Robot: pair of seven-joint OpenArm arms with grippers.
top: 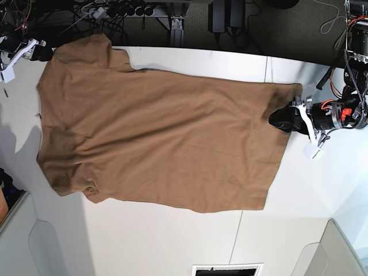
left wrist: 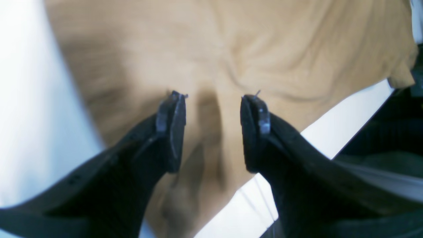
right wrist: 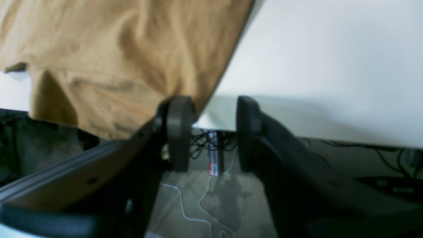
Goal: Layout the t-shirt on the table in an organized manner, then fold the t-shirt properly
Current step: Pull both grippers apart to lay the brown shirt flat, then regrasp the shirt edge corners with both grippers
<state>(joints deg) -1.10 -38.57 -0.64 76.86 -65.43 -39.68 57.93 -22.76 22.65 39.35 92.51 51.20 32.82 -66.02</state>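
the plain tan-brown cloth t-shirt (top: 155,144) lies spread flat across the matte white counter (top: 172,241), one sleeve hanging over its far edge. the left gripper (left wrist: 213,99) hovers over the hem, jaws apart, gripping nothing. the right gripper (right wrist: 214,132) sits beside the sleeve, jaws apart and empty.

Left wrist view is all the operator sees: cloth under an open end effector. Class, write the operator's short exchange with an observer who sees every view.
Operator: Is the t-shirt fully spread?
Observer: Yes. The base view shows the t-shirt lying flat and unfolded on the table.
Operator: What is the other arm doing?
Observer: The right end effector stands open and empty beside the t-shirt's edge at the table's rim.
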